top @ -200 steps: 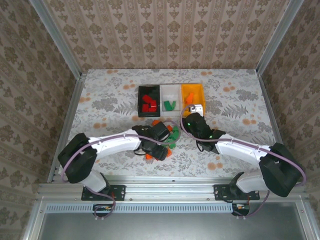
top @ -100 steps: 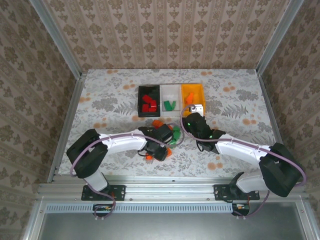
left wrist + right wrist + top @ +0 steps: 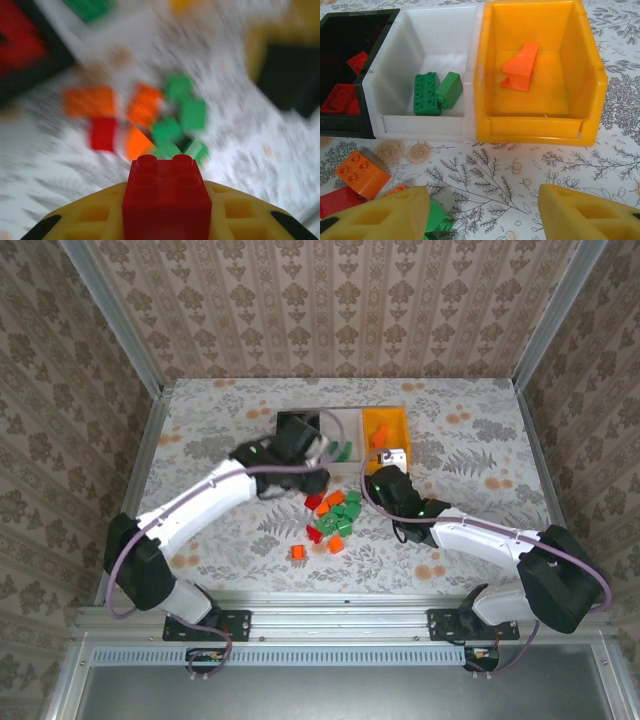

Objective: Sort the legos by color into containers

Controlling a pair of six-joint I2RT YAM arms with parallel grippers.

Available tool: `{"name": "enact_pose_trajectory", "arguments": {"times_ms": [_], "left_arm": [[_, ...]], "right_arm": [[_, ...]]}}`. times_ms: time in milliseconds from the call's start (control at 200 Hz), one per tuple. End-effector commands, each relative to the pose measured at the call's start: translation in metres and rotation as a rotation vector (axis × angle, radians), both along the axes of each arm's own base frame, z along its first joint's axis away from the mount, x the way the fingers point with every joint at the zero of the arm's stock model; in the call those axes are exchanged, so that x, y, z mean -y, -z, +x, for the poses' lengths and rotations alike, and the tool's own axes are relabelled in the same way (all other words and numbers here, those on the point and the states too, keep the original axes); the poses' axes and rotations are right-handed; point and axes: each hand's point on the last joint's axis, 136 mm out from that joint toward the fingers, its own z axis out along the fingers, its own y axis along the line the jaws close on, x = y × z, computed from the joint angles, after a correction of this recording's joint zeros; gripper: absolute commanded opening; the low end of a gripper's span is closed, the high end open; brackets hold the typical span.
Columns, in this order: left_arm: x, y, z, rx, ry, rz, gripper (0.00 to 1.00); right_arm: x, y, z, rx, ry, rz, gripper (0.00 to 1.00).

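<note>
My left tool (image 3: 305,445) holds a red lego (image 3: 166,197) tight, so I should hang right over the black bin (image 3: 350,32) before letting go.

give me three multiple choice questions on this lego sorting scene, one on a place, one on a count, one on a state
1. Which bin stands between the other two?
A the black one
B the white bin
C the orange-yellow one

2. How many green bricks lie in the white bin?
A two
B four
C none

3. What is the left gripper doing?
A open and empty
B shut on a green brick
C shut on a red brick

Key:
1 B, the right wrist view shows it flanked by the black bin and the orange-yellow bin.
2 A, two green pieces lie side by side on its floor.
3 C, a red brick sits clamped between its jaws.
</note>
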Motion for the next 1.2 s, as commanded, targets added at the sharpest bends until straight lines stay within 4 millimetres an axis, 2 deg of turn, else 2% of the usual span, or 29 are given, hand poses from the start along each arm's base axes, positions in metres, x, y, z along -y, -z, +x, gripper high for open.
{"name": "enact_pose_trajectory", "arguments": {"times_ms": [0, 100, 210, 325, 445, 470, 555, 615, 665, 685, 715, 795, 865, 910, 925, 980, 990, 1010, 1075, 1195], "left_arm": [[-0.039, 0.021, 0.055, -0.078, -0.156, 0.067, 0.22], [-0.036, 0.035, 0.101, -0.140, -0.183, 0.044, 0.21], [-0.029, 0.051, 0.139, -0.180, -0.169, 0.092, 0.21], [-0.021, 0.070, 0.165, -0.221, -0.158, 0.113, 0.24], [-0.022, 0.080, 0.179, -0.226, -0.191, 0.156, 0.36], [-0.022, 0.078, 0.181, -0.221, -0.197, 0.157, 0.43], [-0.025, 0.060, 0.183, -0.187, -0.222, 0.147, 0.64], [-0.024, 0.035, 0.180, -0.140, -0.228, 0.117, 0.72], [-0.022, 0.012, 0.175, -0.093, -0.225, 0.087, 0.87], [-0.022, 0.003, 0.171, -0.075, -0.224, 0.078, 0.90], [-0.022, -0.013, 0.167, -0.048, -0.224, 0.058, 0.91], [-0.023, -0.036, 0.149, -0.013, -0.214, 0.003, 0.92], [-0.028, -0.053, 0.134, 0.014, -0.220, -0.055, 0.92], [-0.033, -0.055, 0.125, 0.012, -0.223, -0.089, 0.92], [-0.034, -0.054, 0.122, 0.005, -0.225, -0.099, 0.92], [-0.038, -0.056, 0.113, -0.005, -0.230, -0.154, 0.91], [-0.037, -0.055, 0.111, -0.008, -0.227, -0.162, 0.91], [-0.048, -0.055, 0.114, -0.009, -0.256, -0.180, 0.91], [-0.056, -0.052, 0.110, -0.033, -0.291, -0.236, 0.91], [-0.054, -0.052, 0.104, -0.084, -0.304, -0.356, 0.90]], "right_arm": [[0.004, 0.001, 0.002, 0.004, 0.014, -0.014, 0.60], [0.004, 0.002, 0.003, 0.001, 0.015, -0.022, 0.60], [0.003, 0.003, 0.003, -0.002, 0.013, -0.024, 0.60], [0.005, 0.001, 0.003, 0.003, 0.015, -0.029, 0.60], [0.006, 0.000, 0.002, 0.006, 0.015, -0.033, 0.60], [0.006, -0.001, 0.002, 0.007, 0.016, -0.032, 0.60], [0.005, -0.004, 0.001, 0.012, 0.009, -0.022, 0.60], [0.004, -0.005, 0.000, 0.015, 0.001, -0.014, 0.61], [0.001, -0.005, -0.002, 0.013, -0.014, -0.010, 0.61], [-0.001, -0.006, -0.002, 0.014, -0.025, -0.007, 0.62], [-0.006, -0.005, -0.004, 0.010, -0.049, -0.009, 0.63], [-0.026, -0.003, -0.012, -0.039, -0.129, -0.014, 0.64], [-0.049, 0.006, -0.028, -0.133, -0.229, -0.045, 0.66], [-0.063, 0.012, -0.043, -0.188, -0.291, -0.074, 0.67], [-0.068, 0.022, -0.048, -0.218, -0.313, -0.100, 0.68], [-0.083, 0.035, -0.071, -0.266, -0.397, -0.160, 0.69], [-0.085, 0.037, -0.074, -0.273, -0.407, -0.172, 0.69], [-0.088, 0.041, -0.081, -0.285, -0.427, -0.192, 0.70], [-0.095, 0.051, -0.101, -0.325, -0.475, -0.231, 0.72], [-0.107, 0.067, -0.125, -0.405, -0.532, -0.239, 0.73]]}}
